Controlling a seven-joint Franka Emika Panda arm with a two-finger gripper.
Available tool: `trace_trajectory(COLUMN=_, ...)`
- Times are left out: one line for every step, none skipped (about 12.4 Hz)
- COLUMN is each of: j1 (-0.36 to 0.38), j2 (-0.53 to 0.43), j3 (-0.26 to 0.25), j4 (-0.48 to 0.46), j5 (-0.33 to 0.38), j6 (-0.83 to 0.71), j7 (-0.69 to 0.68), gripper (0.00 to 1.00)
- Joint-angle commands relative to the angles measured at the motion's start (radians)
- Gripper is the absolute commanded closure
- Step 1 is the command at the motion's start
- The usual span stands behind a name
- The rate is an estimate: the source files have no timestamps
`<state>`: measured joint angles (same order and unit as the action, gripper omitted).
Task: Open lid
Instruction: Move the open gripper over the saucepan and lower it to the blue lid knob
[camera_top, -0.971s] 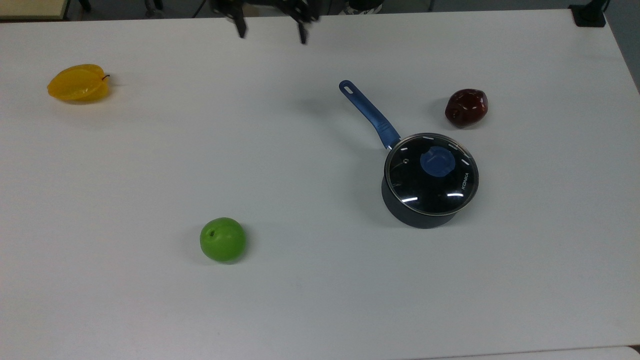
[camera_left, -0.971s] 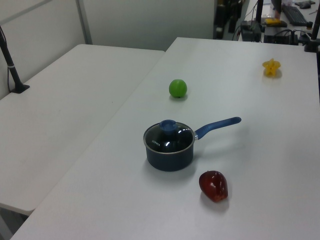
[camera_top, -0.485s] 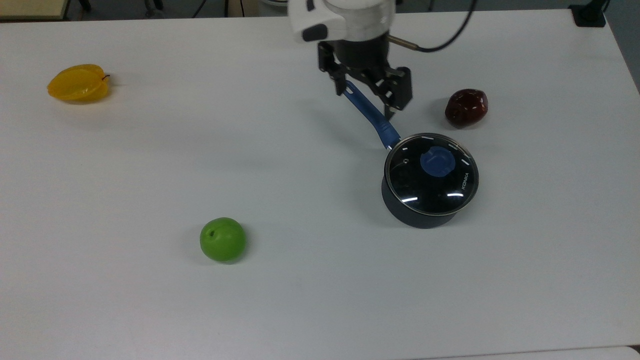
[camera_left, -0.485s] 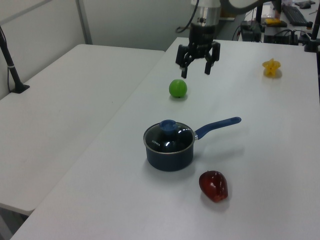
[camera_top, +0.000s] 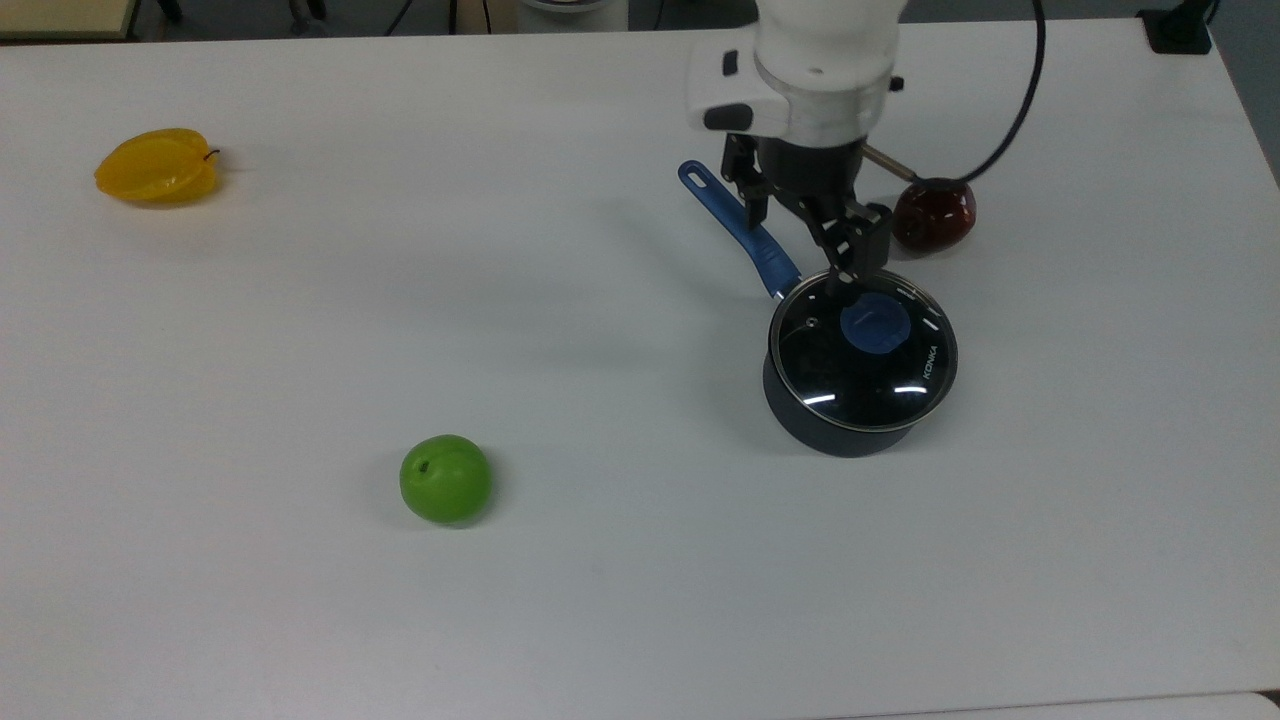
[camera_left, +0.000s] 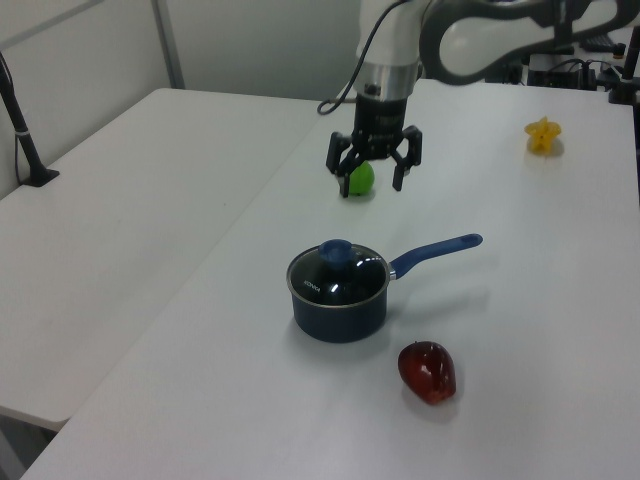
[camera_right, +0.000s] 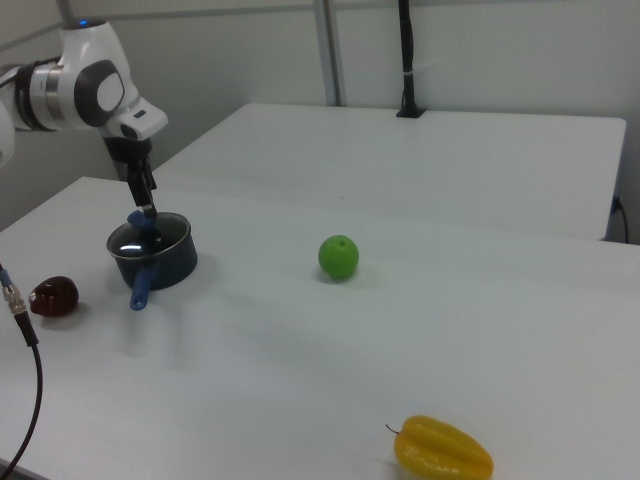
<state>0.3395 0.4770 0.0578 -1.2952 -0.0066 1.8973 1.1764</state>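
A round clear glass lid (camera_top: 862, 346) with a silver metal rim, blue knob and white "KONKA" lettering is sitting on a dark saucepan (camera_top: 835, 425) with a blue handle. On the white table (camera_top: 600, 600), a glossy dark-red fruit (camera_top: 935, 215) is showing at the pan's 1 o'clock, a bright green apple (camera_top: 445, 478) at 8 o'clock, a yellow-orange starfruit (camera_top: 157, 166) at 10 o'clock.

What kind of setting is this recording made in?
Most likely a robotics lab or office: plain white tables pushed together, a Franka arm whose gripper hangs above a lidded saucepan, and desks with computer equipment behind.
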Motion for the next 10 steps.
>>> trace_trajectory(j1=0.035, j2=0.072, j3=0.004, j4=0.051, j5=-0.035, j6=0.043, j7=0.049, gripper=0.00)
trace_trajectory(j1=0.038, j2=0.092, j3=0.007, j4=0.054, j5=-0.035, j6=0.051, j7=0.051, gripper=0.00)
trace_trajectory(j1=0.041, j2=0.110, j3=0.022, j4=0.074, j5=-0.036, j6=0.054, j7=0.052, gripper=0.00)
trace_trajectory(j1=0.042, j2=0.129, j3=0.022, j4=0.086, j5=-0.036, j6=0.057, j7=0.057, gripper=0.00)
trace_trajectory(j1=0.049, j2=0.143, j3=0.022, j4=0.100, j5=-0.041, j6=0.058, j7=0.058, gripper=0.00)
trace_trajectory(j1=0.056, j2=0.149, j3=0.022, j4=0.112, j5=-0.046, j6=0.060, j7=0.058, gripper=0.00)
trace_trajectory(j1=0.058, j2=0.150, j3=0.022, j4=0.112, j5=-0.046, j6=0.066, j7=0.060, gripper=0.01)
trace_trajectory(j1=0.058, j2=0.152, j3=0.023, j4=0.112, j5=-0.046, j6=0.072, j7=0.080, gripper=0.03)
trace_trajectory(j1=0.058, j2=0.161, j3=0.023, j4=0.112, j5=-0.053, j6=0.092, j7=0.087, gripper=0.03)
trace_trajectory(j1=0.058, j2=0.166, j3=0.028, j4=0.112, j5=-0.068, j6=0.097, j7=0.089, gripper=0.03)
